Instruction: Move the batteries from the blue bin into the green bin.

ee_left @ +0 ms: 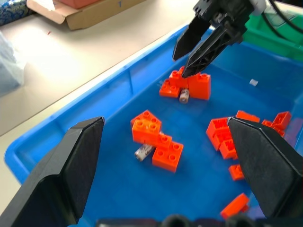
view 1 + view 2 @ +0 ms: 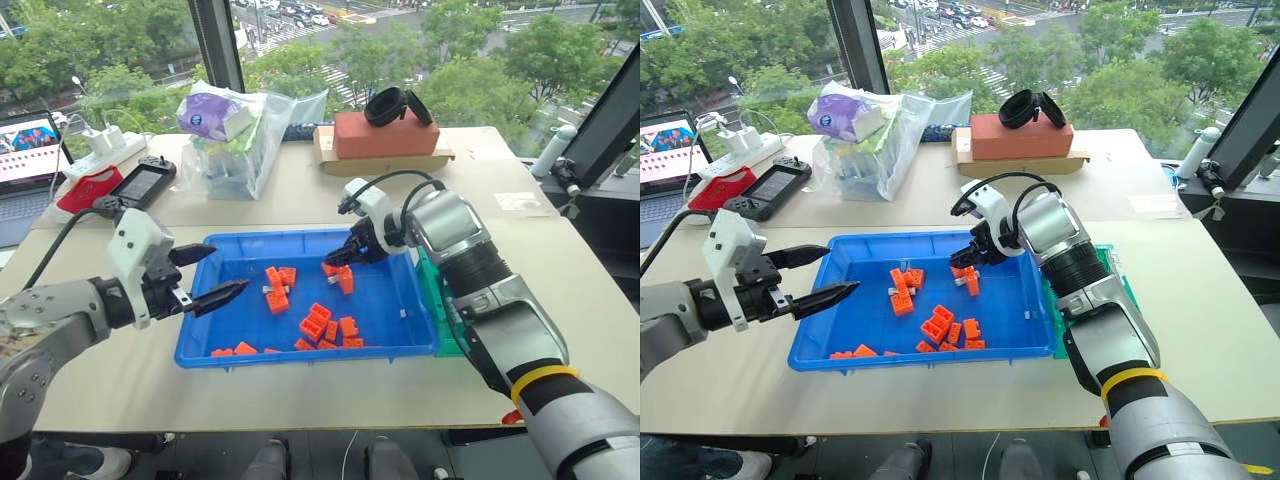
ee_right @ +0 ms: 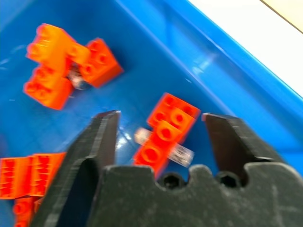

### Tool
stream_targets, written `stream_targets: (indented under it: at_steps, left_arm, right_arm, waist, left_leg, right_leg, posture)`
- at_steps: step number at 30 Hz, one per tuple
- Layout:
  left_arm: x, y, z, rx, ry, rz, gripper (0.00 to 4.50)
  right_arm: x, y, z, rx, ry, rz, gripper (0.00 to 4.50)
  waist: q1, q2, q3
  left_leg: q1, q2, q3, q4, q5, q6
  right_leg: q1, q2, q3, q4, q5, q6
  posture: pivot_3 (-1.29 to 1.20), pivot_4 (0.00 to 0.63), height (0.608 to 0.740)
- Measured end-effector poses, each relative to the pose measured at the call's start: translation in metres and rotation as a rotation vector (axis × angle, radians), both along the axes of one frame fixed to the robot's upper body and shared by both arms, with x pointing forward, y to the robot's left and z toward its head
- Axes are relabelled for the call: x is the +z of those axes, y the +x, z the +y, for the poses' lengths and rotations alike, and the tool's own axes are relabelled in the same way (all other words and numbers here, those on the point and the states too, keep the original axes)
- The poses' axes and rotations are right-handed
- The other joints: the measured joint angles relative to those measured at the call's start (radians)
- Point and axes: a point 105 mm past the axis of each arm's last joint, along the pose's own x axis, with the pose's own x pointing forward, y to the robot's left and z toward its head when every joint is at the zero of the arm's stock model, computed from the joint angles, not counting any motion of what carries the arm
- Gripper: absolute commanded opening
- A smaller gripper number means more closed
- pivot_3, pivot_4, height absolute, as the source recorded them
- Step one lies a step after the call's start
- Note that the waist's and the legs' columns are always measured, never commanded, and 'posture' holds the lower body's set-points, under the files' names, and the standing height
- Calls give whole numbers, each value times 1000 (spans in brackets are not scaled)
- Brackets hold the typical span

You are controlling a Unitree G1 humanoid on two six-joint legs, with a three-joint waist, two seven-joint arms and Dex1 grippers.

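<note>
Green bin point(image 2: 432, 290): mostly hidden behind right arm, only a strip of wall shows; contents can't be told. Battery point(image 3: 182, 153) under right gripper point(image 3: 161, 127): mid part covered by orange blocks point(image 3: 165, 130), only ends show, blurred. Second battery point(image 1: 143, 151): partly tucked under blocks. Small white speck point(image 1: 253, 82) on blue bin point(image 1: 57, 123) floor: too small to ID. Laptop point(image 2: 25, 150): cut off at frame edge.
</note>
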Motion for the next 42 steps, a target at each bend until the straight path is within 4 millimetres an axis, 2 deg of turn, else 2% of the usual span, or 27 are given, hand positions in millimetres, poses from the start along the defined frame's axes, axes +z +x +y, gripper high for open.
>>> stream_targets:
  at_steps: [9, 15, 16, 20, 21, 36, 39, 42]
  left_arm:
    - [0, 0, 0, -4, -7, 4, 4500]
    - [-1, 0, -1, -4, -6, 6, 4500]
    - [0, 0, -1, -4, -6, 5, 4500]
    - [1, 1, -1, -6, -6, -7, 4500]
    - [1, 1, -1, -6, -5, -7, 4500]
    - [0, 3, -3, -8, -5, -5, 4500]
    - [1, 4, -4, -13, -5, -5, 4500]
    - [0, 4, -5, -15, -5, -3, 4500]
  right_arm:
    - [-11, -7, 2, -13, -2, 38, 2430]
    - [-11, -8, 1, -30, -10, 39, 2430]
    - [-11, -8, 1, -29, -7, 42, 1924]
    - [-10, -8, 1, -27, -3, 36, 621]
    - [-10, -8, 2, -26, -2, 37, 461]
    - [-6, -3, -21, -55, -45, 1, 457]
    - [0, -4, -30, -47, -45, -10, 457]
    - [16, -10, -43, 4, -27, -32, 457]
  waist:
    - [0, 0, 0]
    - [0, 0, 0]
    - [0, 0, 0]
    - [0, 0, 0]
    - [0, 0, 0]
    - [1, 0, 0]
    - [2, 0, 0]
    - [4, -1, 0]
  left_leg:
    - [0, 0, 0, 0, 0, 0]
    - [0, 0, 0, 0, 0, 0]
    - [0, 0, 0, 0, 0, 0]
    - [0, 0, 0, 0, 0, 0]
    - [0, 0, 0, 0, 0, 0]
    - [0, 0, 0, 0, 0, 0]
    - [0, 0, 0, 0, 0, 0]
    - [-1, 0, 0, 0, 0, 0]
  right_leg:
    - [0, 0, 0, 0, 0, 0]
    - [0, 0, 0, 0, 0, 0]
    - [0, 0, 0, 0, 0, 0]
    - [0, 0, 0, 0, 0, 0]
    - [0, 0, 0, 0, 0, 0]
    - [0, 0, 0, 0, 0, 0]
    - [0, 0, 0, 0, 0, 0]
    - [0, 0, 0, -1, 0, 0]
  posture:
    - [0, 150, 740]
    - [0, 150, 740]
    - [0, 150, 740]
    - [0, 150, 740]
    - [0, 150, 740]
    - [0, 150, 740]
    - [0, 150, 740]
    - [0, 150, 740]
